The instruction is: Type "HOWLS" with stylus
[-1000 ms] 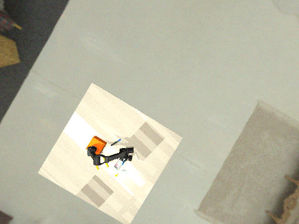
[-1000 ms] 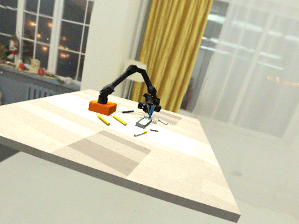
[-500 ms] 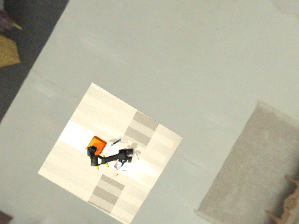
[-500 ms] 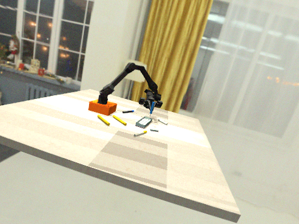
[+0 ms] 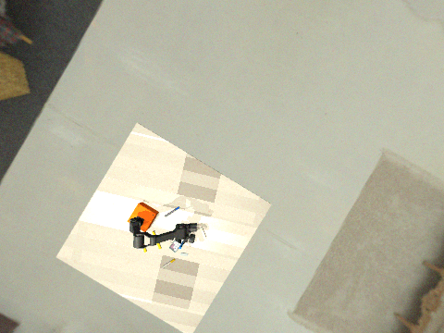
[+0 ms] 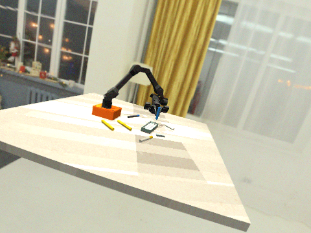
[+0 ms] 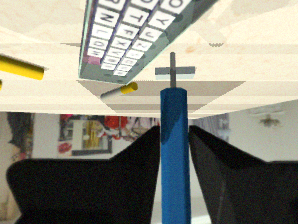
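Note:
The small dark-cased keyboard (image 5: 174,246) (image 6: 149,127) (image 7: 134,31) with white letter keys lies on the table; in the wrist view it runs along the upper left, cut off by the top edge. My gripper (image 6: 157,108) (image 7: 174,132) is shut on the blue stylus (image 5: 181,245) (image 6: 158,113) (image 7: 175,155), which has a thin grey tip. The tip points down and shows beside the keyboard's right edge in the wrist view, not over the keys. In the exterior view it is above the table past the keyboard's far end. No key looks touched.
A grey block (image 5: 184,253) (image 6: 160,135) (image 7: 188,72) and a yellow-ended grey pen (image 5: 168,264) (image 6: 146,138) (image 7: 119,92) lie near the keyboard. Two yellow sticks, a blue-ended pen (image 5: 172,211) (image 6: 133,116) and a thin grey rod (image 6: 169,127) also lie around. The orange base (image 5: 142,215) (image 6: 107,111) carries the arm.

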You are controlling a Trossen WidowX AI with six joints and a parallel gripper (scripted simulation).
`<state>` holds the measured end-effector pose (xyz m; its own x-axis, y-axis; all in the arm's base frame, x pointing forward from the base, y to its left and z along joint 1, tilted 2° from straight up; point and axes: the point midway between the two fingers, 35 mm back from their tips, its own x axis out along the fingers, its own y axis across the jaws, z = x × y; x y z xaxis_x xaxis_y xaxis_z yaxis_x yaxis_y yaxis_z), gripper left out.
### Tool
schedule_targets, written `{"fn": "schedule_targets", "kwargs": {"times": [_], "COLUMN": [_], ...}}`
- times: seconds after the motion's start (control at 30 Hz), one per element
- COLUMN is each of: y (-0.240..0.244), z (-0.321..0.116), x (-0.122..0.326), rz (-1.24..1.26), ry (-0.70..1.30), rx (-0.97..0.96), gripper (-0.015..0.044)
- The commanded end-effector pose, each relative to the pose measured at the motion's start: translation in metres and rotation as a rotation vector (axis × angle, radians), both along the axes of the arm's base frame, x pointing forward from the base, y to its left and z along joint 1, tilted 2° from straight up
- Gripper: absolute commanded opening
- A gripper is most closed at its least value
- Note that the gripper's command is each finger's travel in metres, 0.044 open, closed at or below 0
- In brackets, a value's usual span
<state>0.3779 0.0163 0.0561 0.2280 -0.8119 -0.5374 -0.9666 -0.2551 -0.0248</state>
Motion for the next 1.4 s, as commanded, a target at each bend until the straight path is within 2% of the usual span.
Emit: {"fn": "schedule_targets", "kwargs": {"times": [0.0,0.77,1.27,1.37], "y": [-0.017,-0.116,-0.119,-0.118], "z": [0.000,0.003,-0.018,-0.020], "x": [-0.002,-0.034,-0.036,-0.035], "rz": [-0.005,-0.002,-0.004,-0.004], "ry": [0.003,0.002,0.003,0.003], "rx": [0.004,-0.023,-0.022,-0.022], "gripper": [0.0000,0.0000,0.0000,0.0079]}}
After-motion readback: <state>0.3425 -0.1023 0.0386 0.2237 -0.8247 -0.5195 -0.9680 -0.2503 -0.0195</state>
